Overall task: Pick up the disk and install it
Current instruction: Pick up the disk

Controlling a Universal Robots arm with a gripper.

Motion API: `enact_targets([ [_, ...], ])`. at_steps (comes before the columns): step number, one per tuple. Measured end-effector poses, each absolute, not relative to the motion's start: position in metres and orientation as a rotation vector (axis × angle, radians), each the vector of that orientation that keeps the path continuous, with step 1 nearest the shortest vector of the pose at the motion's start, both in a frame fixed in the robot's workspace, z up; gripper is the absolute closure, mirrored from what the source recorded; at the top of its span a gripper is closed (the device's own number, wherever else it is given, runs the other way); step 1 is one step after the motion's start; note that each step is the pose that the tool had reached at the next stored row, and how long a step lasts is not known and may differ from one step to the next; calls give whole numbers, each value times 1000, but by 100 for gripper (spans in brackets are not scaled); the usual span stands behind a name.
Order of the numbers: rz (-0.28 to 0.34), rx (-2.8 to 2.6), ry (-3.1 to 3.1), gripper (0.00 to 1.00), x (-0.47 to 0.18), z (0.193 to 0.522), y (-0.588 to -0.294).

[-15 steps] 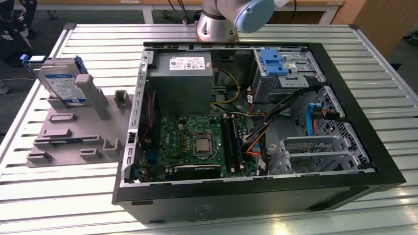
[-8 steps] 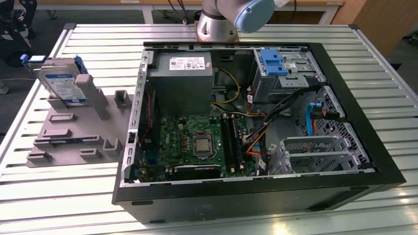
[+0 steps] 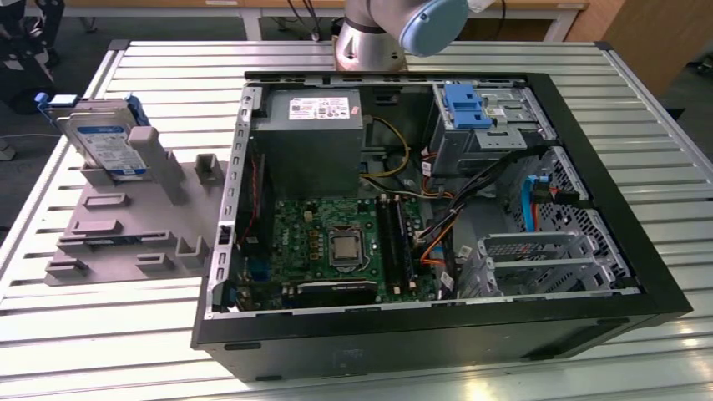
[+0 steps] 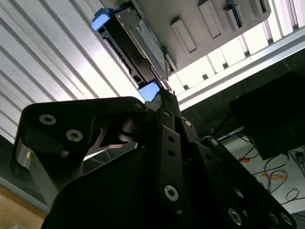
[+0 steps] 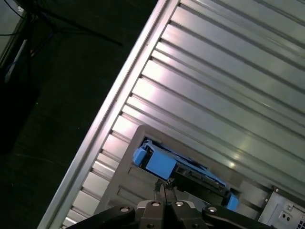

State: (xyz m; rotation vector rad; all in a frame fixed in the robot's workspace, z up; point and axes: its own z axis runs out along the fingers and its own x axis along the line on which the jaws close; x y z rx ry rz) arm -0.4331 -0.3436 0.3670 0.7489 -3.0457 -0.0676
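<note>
In the exterior view, a silver ribbed metal bench [image 3: 624, 75] carries a black open-sided computer case [image 3: 446, 334]. Inside the case are a large grey power supply box [image 3: 306, 138], a green motherboard [image 3: 334, 242] and a blue plastic bracket [image 3: 462, 104] on a silver cage. Toward the exterior view's left of the case, and apart from it, lies a grey plastic holder plate [image 3: 123, 225]. The flat silver rectangular disk with a white-and-blue label and blue side rails [image 3: 100, 142] stands on edge in this holder, leaning. The silver and light-blue base of the robot arm [image 3: 373, 38] rises at the far side of the bench.

In the second wrist view, the black metal pincer [image 4: 164, 93] has its two fingers brought together with nothing between them. Beyond its tips, the disk [image 4: 138, 43] sits in the grey holder [image 4: 190, 19] on the ribbed bench [image 4: 57, 62]. One blue rail end of the disk lies just beside the tips in the picture. Whether they touch cannot be told.

In the first wrist view, the pincer [image 5: 163, 186] again has its fingers pressed together and holds nothing. The disk [image 5: 176, 167] lies just past the tips, in the holder [image 5: 119, 191] on the bench [image 5: 228, 71], with the dark floor [image 5: 47, 95] alongside.
</note>
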Motion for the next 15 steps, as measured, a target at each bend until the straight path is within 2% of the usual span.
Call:
enact_targets([
  [15,-66,1070,-2943,89,-433,365,-344],
])
